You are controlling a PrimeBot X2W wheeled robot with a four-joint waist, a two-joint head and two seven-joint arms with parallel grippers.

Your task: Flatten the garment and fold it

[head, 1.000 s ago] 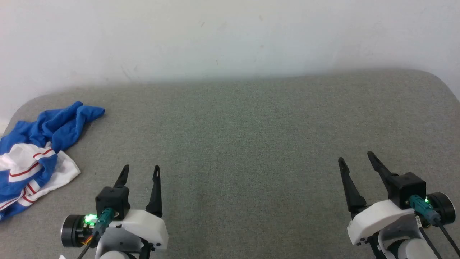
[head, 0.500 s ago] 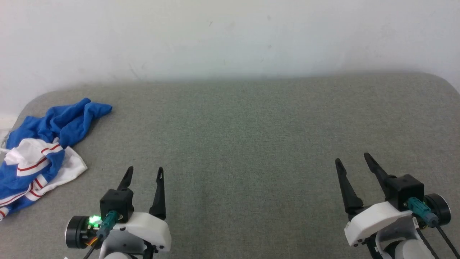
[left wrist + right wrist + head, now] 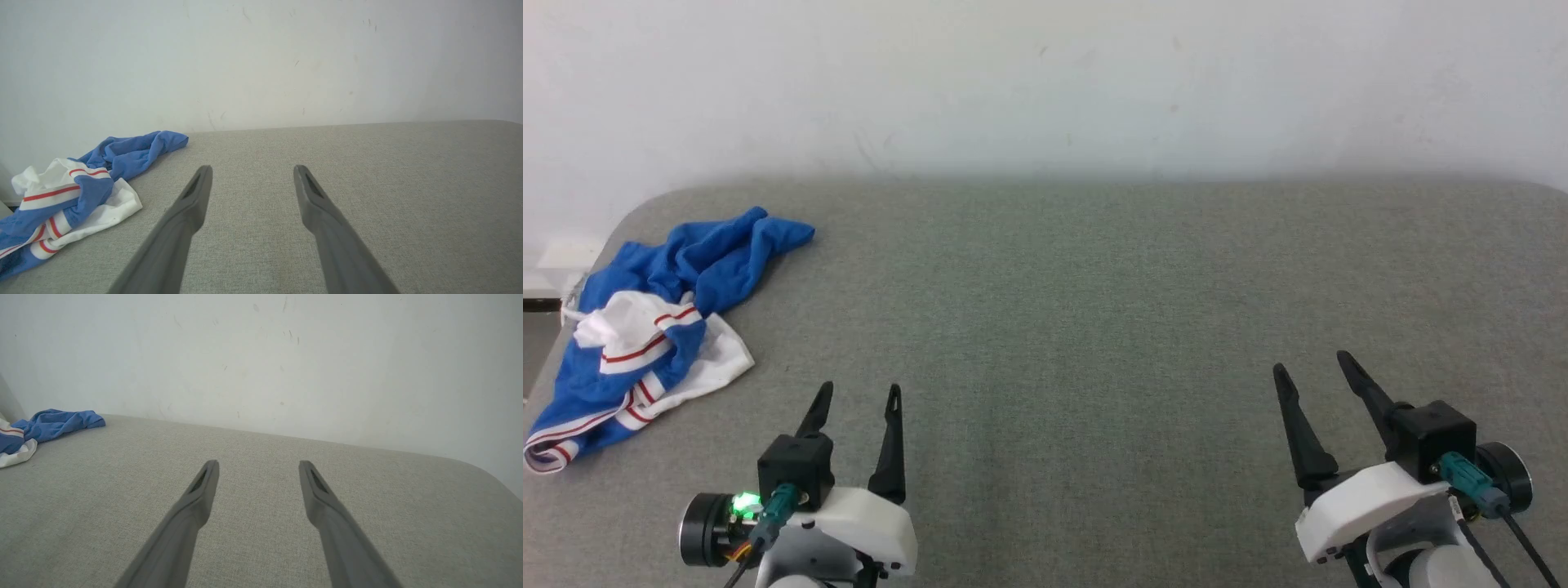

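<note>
Nearest the robot, the left gripper (image 3: pixel 860 386) is standing with its two dark fingers spread apart, pinching nothing and pointing toward 12 o'clock over the grey padded surface (image 3: pixel 1054 327). The right gripper (image 3: pixel 1310 363) is likewise standing spread and empty, its fingers leaning slightly toward 11 o'clock. The left wrist view is confirming an open gap at the left gripper (image 3: pixel 252 168), with bare grey cloth showing between the fingers; the right wrist view is showing the same at the right gripper (image 3: pixel 258 462). The fingers are not touching the surface but hanging well above it. A green lamp (image 3: pixel 742 502) is glowing on the left wrist in the head view. The garment (image 3: pixel 662 335) is lying crumpled, not flattened, at about 10 o'clock from the left gripper, near it but apart, and well apart from the right gripper, at about 9 o'clock from it. The head view is giving the whole heap, with a striped edge reaching the surface's left border. The left wrist view is showing the garment (image 3: pixel 81 192) closer, with red stripes on white and blue folds. The right wrist view is catching the garment (image 3: pixel 53 422) at its left edge, mostly its blue far end. Farthest off, a pale wall (image 3: pixel 1045 82) is rising behind the surface.
</note>
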